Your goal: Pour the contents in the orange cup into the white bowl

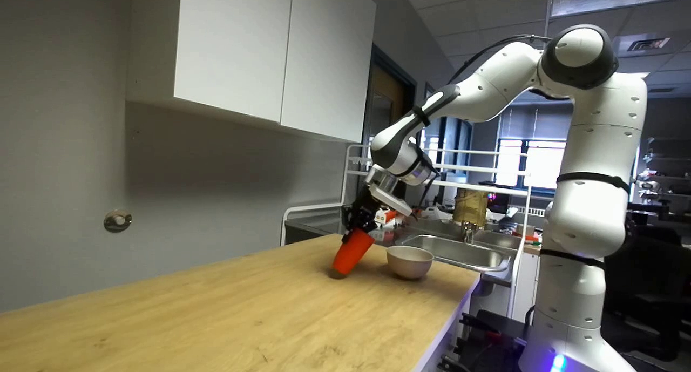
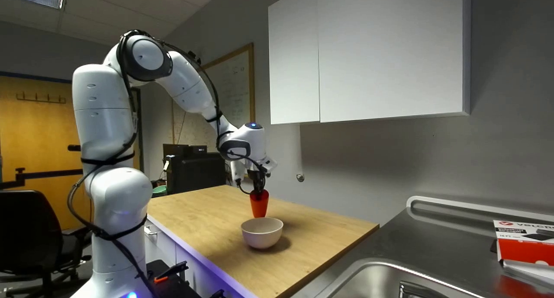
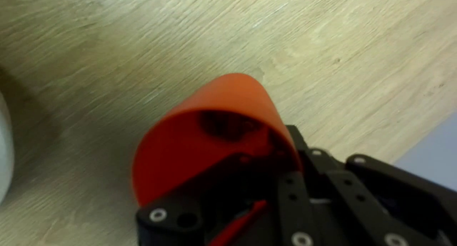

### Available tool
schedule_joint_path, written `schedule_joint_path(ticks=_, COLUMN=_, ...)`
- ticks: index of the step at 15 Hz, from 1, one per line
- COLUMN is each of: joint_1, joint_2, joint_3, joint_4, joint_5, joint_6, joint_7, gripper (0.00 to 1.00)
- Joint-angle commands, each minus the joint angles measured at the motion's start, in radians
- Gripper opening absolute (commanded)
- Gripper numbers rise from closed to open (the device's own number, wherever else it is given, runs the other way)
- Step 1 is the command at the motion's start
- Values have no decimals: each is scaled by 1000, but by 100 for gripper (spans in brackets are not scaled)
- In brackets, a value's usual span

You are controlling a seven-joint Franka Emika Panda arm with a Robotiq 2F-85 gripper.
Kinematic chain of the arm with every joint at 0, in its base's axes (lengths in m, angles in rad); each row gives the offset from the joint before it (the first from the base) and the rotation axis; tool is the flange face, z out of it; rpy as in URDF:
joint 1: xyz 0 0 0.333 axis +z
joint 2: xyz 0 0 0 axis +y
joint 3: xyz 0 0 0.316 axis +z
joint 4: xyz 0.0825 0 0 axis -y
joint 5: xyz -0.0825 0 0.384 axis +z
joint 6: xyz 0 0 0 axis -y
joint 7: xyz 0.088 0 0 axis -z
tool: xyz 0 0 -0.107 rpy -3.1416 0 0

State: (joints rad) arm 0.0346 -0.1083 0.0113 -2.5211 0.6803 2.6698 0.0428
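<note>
I have the orange cup (image 1: 353, 251) pinched by its wall in my gripper (image 1: 358, 228): in the wrist view one of my fingers (image 3: 221, 175) reaches inside the mouth and the other lies along the outside. In an exterior view I hold the cup tilted, its mouth up and to the right, its base down and to the left, close to the wooden tabletop (image 1: 227, 318); whether the base touches the wood I cannot tell. Something dark shows deep inside the cup, too shadowed to name. The white bowl (image 1: 409, 264) stands upright on the tabletop, there just right of the cup but apart; in an exterior view it sits on the near side of the cup (image 2: 259, 206), and in my wrist view only its pale edge shows at the left. Off the end of the tabletop nearest the bowl lies a steel sink (image 1: 459, 250)
</note>
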Motion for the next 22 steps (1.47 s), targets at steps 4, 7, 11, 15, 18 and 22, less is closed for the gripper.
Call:
schedule_joint_path(ticks=4, joint_1=-4, joint_2=-186, joint_3=-78, joint_4=-181, joint_5=278, joint_6=28, joint_7=-294, gripper=1)
schedule_joint_path(ticks=7, joint_1=-12, joint_2=-264, joint_3=-139, joint_4=-231, joint_5=345, joint_6=5, joint_7=-425, gripper=1)
schedule_joint_path(ticks=11, joint_1=-6, joint_2=-335, joint_3=-244, joint_4=-245, joint_5=445, joint_6=-58, joint_7=-637, gripper=1)
schedule_joint_path(ticks=15, joint_1=13, joint_2=-348, joint_3=-363, joint_4=-221, joint_5=588, joint_6=-181, joint_7=-892, gripper=1)
schedule_joint_path(ticks=18, joint_1=-55, joint_2=-308, joint_3=-378, joint_4=-209, joint_5=712, joint_6=-344, joint_7=-1079, gripper=1)
schedule_joint_path(ticks=22, joint_1=-155, joint_2=-205, joint_3=-381, joint_4=-200, joint_5=817, joint_6=-592, joint_7=-1259, gripper=1)
